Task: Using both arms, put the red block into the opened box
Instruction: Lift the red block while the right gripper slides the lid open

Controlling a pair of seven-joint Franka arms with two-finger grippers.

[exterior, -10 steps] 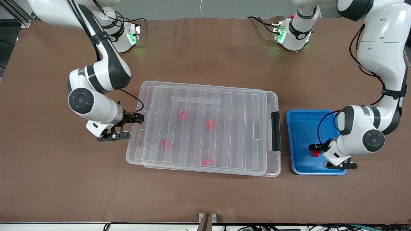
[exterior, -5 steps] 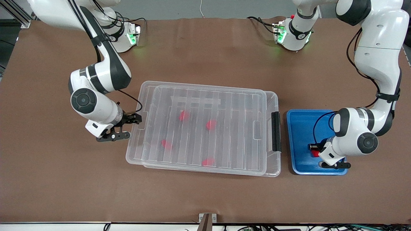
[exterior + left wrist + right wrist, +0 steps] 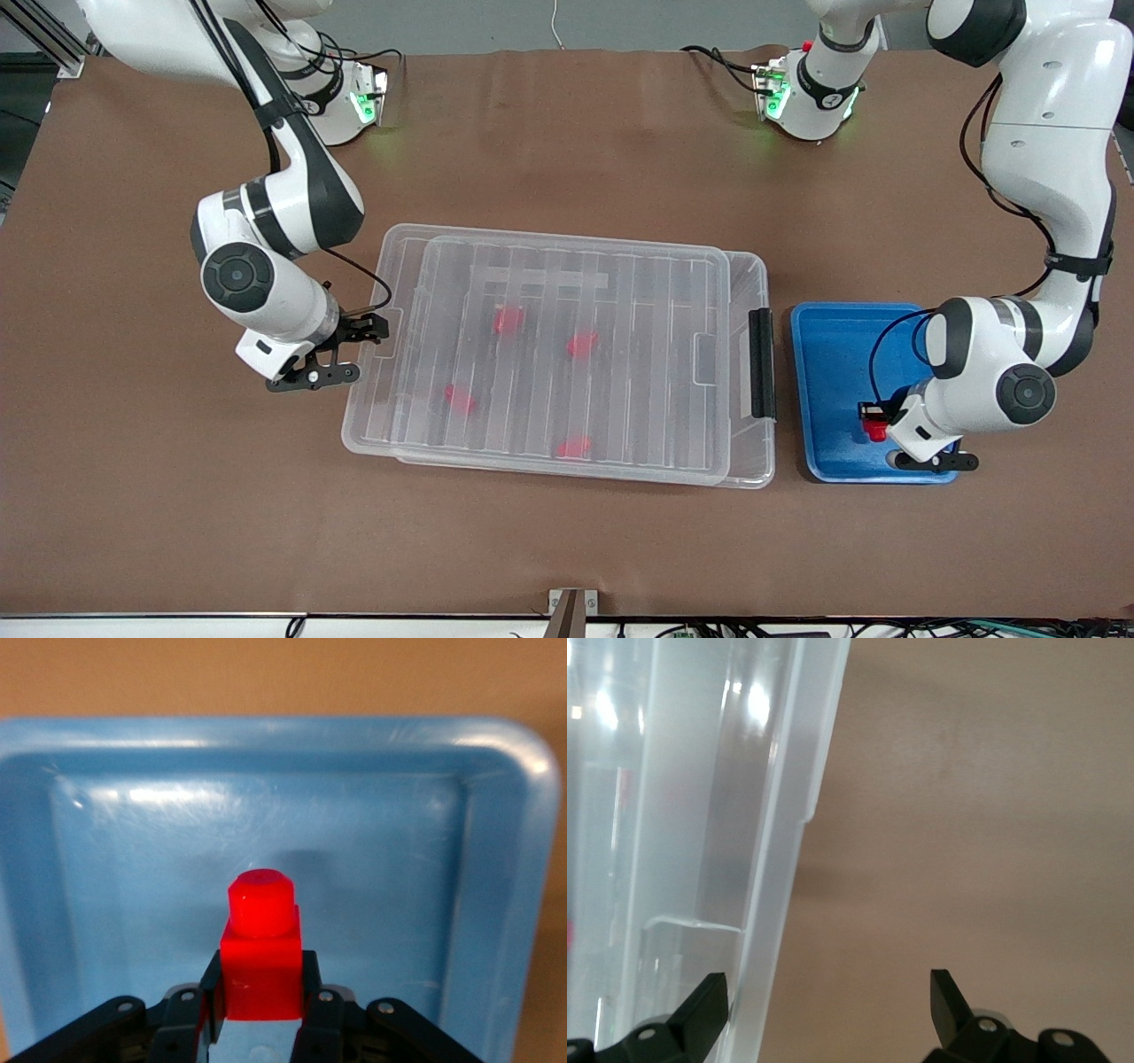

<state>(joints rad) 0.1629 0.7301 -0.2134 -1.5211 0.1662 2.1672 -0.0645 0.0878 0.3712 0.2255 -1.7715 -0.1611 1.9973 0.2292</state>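
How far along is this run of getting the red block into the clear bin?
Done: four red blocks already lie in the large clear plastic bin. In hand: the left end effector is shut on the small red plastic block over the blue tray. The right end effector, open, sits at the bin's ribbed clear lid edge. Left: lid still covers the bin; block not yet carried in.

The box [image 3: 558, 354] lay mid-table with its lid [image 3: 576, 346] on it and four blocks [image 3: 508, 321] inside, the tray [image 3: 828, 354] beside it toward the left arm's end, another block [image 3: 260, 943] over that tray's floor.
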